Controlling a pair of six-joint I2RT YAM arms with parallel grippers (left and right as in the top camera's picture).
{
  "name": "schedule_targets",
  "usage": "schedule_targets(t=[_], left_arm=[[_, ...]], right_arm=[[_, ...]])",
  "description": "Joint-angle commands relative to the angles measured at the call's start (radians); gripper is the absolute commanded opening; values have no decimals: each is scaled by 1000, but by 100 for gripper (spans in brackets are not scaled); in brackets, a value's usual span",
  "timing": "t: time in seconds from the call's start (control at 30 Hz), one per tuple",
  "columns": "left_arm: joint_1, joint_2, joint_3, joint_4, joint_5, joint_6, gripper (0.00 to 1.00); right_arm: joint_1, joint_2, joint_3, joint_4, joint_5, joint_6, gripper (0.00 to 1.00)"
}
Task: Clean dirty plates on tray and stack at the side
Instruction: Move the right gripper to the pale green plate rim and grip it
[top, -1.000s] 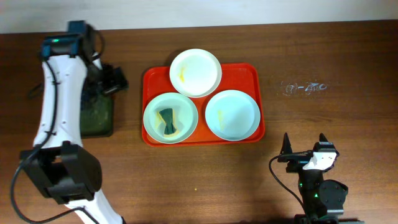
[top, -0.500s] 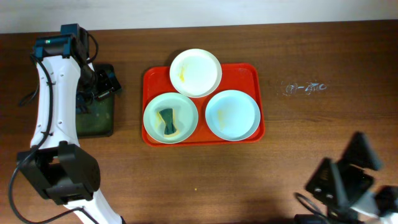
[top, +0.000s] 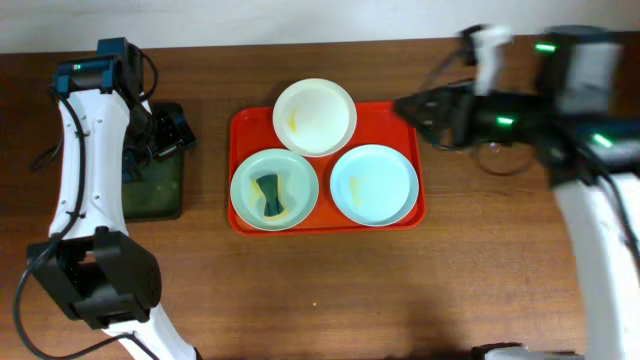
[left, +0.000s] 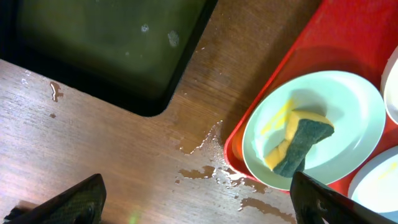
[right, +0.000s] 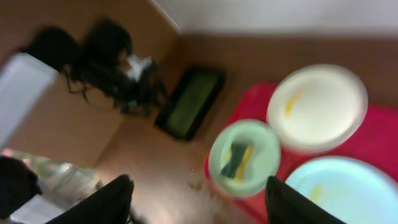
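Red tray lies flat under and just ahead of the right gripper, and well off to the inner side of the left gripper, which hangs over the black tray. All three plates sit on the red tray, none stacked yet. Both grippers are spread with nothing between the fingers; the left is clearly wide in its wrist view, and the right is also apart, though its view is blurred. Biggest risk: the right arm is smeared with blur overhead, so a fast approach could clip the tray rim and shove the whole load. Next, the white plate, closest to the right fingers, overhangs the tray's far rim, so a knock could tip it onto the table. The mint plate and blue plate sit close beside it, so one bump likely moves all three. The sponge lies loose in the mint plate, ahead of both grippers; if both arms reach for it they could collide, and a sloppy pinch could catch the plate rim too. Yellow smears look unwiped. A wet patch sits right below the left gripper, so plates set there may slide.
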Motion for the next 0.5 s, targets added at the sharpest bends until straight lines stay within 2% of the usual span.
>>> schedule_targets(t=[0.0, 0.07, 0.1, 0.23, 0.27, 0.33, 0.4, 0.47], left_arm=[[-1, -1, 4, 4, -6, -5, 93], [-1, -1, 4, 18, -5, -6, 93], [-1, -1, 5, 23, -3, -6, 93], [-1, -1, 5, 32, -3, -6, 93], [-1, -1, 5, 33, -3, -6, 93], [-1, -1, 5, 33, -3, -6, 93], [-1, -1, 4, 45, -3, -6, 94], [-1, -1, 4, 60, -3, -11, 94]], right_arm=[[212, 140, 18, -90, 423, 26, 79], [349, 307, 26, -137, 492, 43, 76], [402, 394, 41, -161, 492, 16, 69], [491, 550, 62, -122, 497, 10, 61], [500, 575, 62, -82, 504, 11, 60], [501, 600, 63, -57, 589, 29, 67], [491, 610, 105, -90, 671, 22, 67], [476, 613, 184, -147, 671, 3, 67]])
